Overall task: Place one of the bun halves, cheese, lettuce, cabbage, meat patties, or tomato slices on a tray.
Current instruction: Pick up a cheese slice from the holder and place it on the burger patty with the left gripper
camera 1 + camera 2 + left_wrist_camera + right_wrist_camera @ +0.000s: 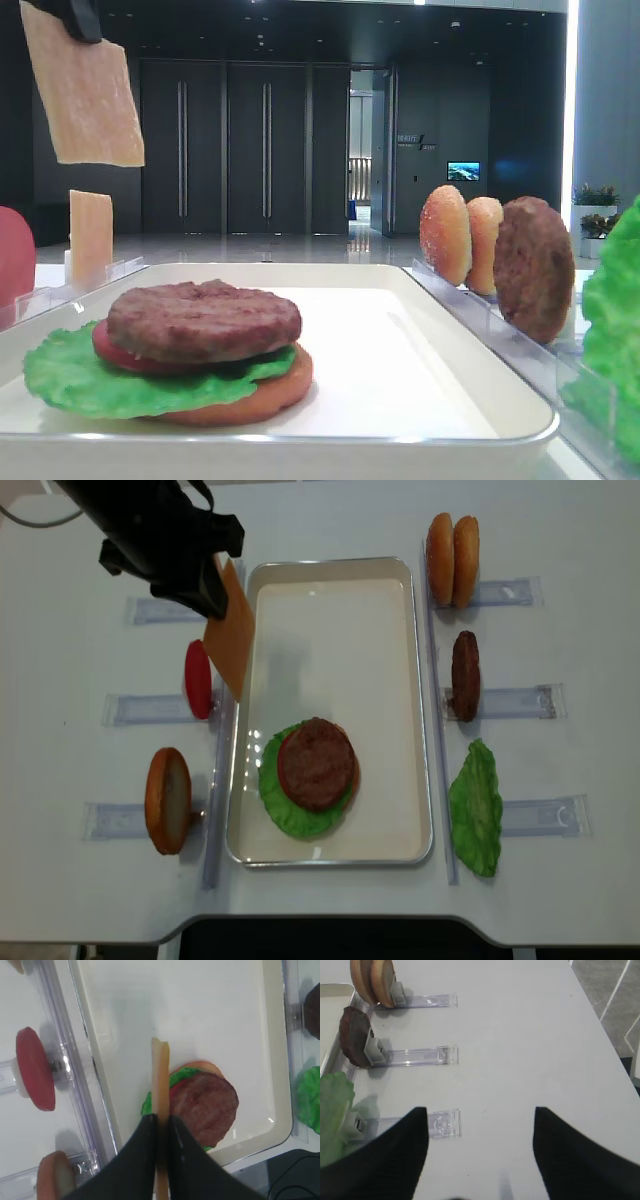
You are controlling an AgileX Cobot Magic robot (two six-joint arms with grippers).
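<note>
Left gripper (161,1125) is clamped on a cheese slice (231,640), its two black fingers pressed against both faces of the slice in the left wrist view. The slice hangs edge-down in the air over the left rim of the white tray (400,780), above the desk (560,540) and not touching anything below it. In the high exterior view the held slice (85,85) sits high at the upper left.

On the tray lies a stack: a bun half at the bottom (270,395), a lettuce leaf (285,815), a tomato slice (125,355) and a meat patty (317,763) on top. The stack lies toward the near end of the tray, below and to the right of the hanging cheese in the overhead view.

Right gripper (480,1155) stands with its jaws spread wide and nothing between them, over bare desk beside a clear rack (442,1124), well apart from the tray.
</note>
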